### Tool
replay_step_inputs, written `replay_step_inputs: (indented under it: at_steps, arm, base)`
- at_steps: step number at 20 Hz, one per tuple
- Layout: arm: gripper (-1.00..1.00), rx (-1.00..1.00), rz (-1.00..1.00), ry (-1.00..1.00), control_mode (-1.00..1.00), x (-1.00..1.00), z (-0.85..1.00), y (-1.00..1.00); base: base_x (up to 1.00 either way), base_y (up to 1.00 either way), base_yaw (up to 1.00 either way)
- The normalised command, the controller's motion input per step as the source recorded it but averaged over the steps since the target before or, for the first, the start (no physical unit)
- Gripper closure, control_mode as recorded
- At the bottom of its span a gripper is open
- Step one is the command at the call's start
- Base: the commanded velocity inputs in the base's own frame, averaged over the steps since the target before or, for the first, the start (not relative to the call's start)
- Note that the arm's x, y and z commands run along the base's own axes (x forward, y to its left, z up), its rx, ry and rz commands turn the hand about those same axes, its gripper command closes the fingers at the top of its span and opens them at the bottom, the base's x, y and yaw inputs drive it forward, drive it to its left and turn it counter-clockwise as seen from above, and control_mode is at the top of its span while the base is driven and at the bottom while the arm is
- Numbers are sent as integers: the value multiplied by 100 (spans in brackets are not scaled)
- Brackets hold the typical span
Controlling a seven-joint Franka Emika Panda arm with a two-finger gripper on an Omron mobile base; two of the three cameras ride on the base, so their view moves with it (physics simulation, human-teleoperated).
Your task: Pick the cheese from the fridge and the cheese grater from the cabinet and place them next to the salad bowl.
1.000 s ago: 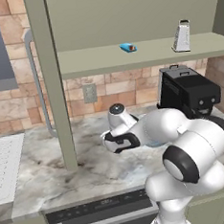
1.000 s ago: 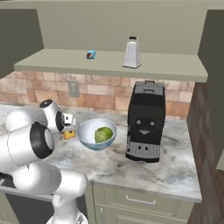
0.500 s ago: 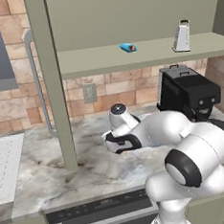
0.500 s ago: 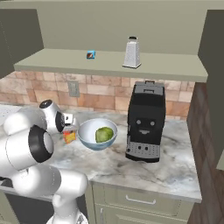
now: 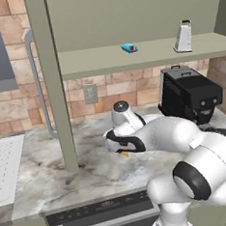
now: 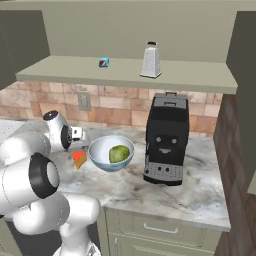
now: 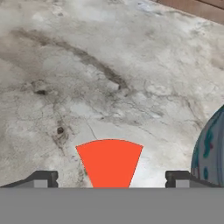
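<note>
The cheese, a red-orange wedge, lies on the marble counter between my gripper's fingertips, which stand wide apart and clear of it, so the gripper is open. From the right, the cheese sits just left of the salad bowl with its green lump, under my gripper. From the left, my gripper hangs low over a sliver of cheese. The silver cheese grater stands upright on the cabinet shelf. The fridge is out of view.
A black coffee machine stands right of the bowl. A small blue object lies on the shelf left of the grater. The open cabinet door's edge and its grey bar handle hang left of my arm.
The jaws went from shut to wide open and the cheese now rests free on the counter. The arm has barely moved.
</note>
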Motion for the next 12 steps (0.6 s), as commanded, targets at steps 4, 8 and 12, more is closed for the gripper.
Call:
replay_step_inputs:
  at_steps: [4, 8, 12]
  arm:
    - [-100, 0, 2, -3, -100, -18, 41, -5]
    - [-100, 0, 0, -14, -100, -35, 40, -25]
    - [-100, 0, 0, -23, -100, -38, 38, -29]
  base:
    - [0, 0, 0]
    - [0, 0, 0]
    - [0, 0, 0]
